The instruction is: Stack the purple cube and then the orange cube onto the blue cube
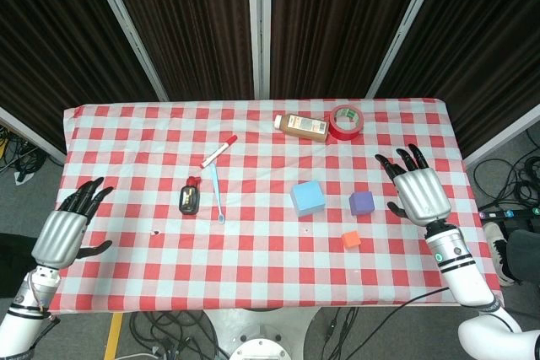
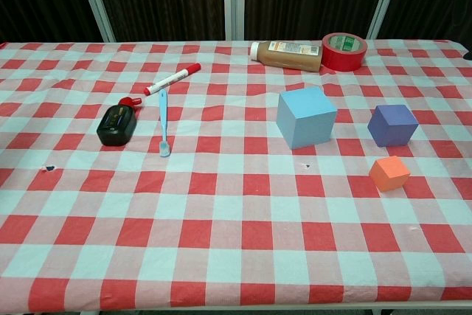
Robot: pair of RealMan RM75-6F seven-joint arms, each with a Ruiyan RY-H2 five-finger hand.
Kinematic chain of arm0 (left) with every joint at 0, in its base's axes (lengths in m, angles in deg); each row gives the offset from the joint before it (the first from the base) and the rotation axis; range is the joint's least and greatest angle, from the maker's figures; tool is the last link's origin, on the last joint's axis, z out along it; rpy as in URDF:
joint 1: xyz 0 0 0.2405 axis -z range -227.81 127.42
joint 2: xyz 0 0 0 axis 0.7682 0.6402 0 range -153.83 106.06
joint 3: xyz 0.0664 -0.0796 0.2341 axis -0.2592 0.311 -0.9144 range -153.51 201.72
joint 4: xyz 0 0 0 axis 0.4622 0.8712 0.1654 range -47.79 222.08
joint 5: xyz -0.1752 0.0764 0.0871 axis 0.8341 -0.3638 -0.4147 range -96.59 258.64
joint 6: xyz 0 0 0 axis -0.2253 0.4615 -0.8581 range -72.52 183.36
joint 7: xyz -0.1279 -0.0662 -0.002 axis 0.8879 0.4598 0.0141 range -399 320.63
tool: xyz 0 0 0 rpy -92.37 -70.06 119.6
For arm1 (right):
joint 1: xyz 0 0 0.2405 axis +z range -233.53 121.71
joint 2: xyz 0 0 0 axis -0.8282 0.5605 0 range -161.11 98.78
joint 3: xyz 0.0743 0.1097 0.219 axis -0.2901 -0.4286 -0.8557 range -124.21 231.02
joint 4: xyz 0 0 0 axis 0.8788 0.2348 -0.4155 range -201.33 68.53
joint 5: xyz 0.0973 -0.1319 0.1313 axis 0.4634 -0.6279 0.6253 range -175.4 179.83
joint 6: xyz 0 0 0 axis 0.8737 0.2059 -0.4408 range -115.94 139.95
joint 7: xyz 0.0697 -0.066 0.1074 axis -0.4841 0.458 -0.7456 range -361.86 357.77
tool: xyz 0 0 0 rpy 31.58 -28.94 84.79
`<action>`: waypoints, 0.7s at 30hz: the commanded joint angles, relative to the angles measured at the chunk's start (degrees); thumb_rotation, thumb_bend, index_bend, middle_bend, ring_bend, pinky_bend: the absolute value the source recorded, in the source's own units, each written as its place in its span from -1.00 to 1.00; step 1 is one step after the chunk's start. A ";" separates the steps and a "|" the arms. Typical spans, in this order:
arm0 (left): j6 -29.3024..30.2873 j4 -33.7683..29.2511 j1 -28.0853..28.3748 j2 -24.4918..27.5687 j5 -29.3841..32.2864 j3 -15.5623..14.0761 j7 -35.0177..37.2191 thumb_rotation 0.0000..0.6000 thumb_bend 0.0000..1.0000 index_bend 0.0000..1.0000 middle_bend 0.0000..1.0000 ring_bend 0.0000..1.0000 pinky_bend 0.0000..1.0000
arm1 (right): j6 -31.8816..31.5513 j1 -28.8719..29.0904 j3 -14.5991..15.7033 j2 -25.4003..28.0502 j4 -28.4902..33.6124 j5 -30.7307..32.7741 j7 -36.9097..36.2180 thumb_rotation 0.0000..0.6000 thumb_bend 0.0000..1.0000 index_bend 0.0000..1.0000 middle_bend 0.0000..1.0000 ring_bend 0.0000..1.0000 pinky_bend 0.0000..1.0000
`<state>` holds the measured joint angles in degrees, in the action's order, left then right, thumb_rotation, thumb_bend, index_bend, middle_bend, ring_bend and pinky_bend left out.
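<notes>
The blue cube (image 1: 308, 198) (image 2: 306, 116) stands right of the table's middle. The smaller purple cube (image 1: 361, 202) (image 2: 392, 125) sits just to its right, apart from it. In front of the purple one lies the small orange cube (image 1: 351, 240) (image 2: 389, 173). My right hand (image 1: 417, 190) hovers to the right of the purple cube, fingers spread and holding nothing. My left hand (image 1: 70, 227) is at the table's left edge, also open and empty. Only a bit of my right hand shows in the chest view.
A red-capped marker (image 1: 218, 151) (image 2: 172, 79), a blue toothbrush (image 1: 218, 194) (image 2: 164, 122) and a black bottle (image 1: 190, 196) (image 2: 117, 123) lie left of centre. A brown bottle (image 1: 303, 126) (image 2: 287, 54) on its side and a red tape roll (image 1: 345, 121) (image 2: 344, 51) sit at the back.
</notes>
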<state>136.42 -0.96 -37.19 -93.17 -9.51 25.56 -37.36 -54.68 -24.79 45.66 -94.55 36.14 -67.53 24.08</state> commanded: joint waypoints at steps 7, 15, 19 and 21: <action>0.07 0.38 -0.05 -0.37 -0.12 -0.25 0.08 1.00 -0.68 -0.69 -0.76 -0.87 -0.58 | 0.04 -0.35 -0.02 0.11 -0.25 0.16 -0.08 1.00 -0.80 -0.74 -0.18 -0.80 -1.00; 0.23 0.05 0.40 0.47 -0.39 0.15 0.43 1.00 -0.68 -0.69 -0.76 -0.87 -0.58 | 2.10 -0.36 1.20 -1.85 -2.73 1.75 1.00 1.00 -0.80 -0.74 -0.18 -0.80 -1.00; 0.77 0.95 0.04 -0.14 -0.61 -0.17 1.04 1.00 -0.68 -0.69 -0.76 -0.87 -0.58 | 5.14 0.59 2.21 -4.53 -6.59 3.27 2.16 1.00 -0.80 -0.74 -0.19 -0.80 -1.00; 1.04 1.32 -0.22 -0.39 -0.64 -0.35 1.54 1.00 -0.68 -0.69 -0.76 -0.87 -0.58 | 7.00 1.27 2.52 -6.04 -8.62 3.81 1.96 1.00 -0.81 -0.74 -0.21 -0.80 -1.00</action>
<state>137.31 0.19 -37.26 -93.42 -10.12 25.32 -36.02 -49.41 -24.29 47.63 -99.07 29.34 -64.54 25.81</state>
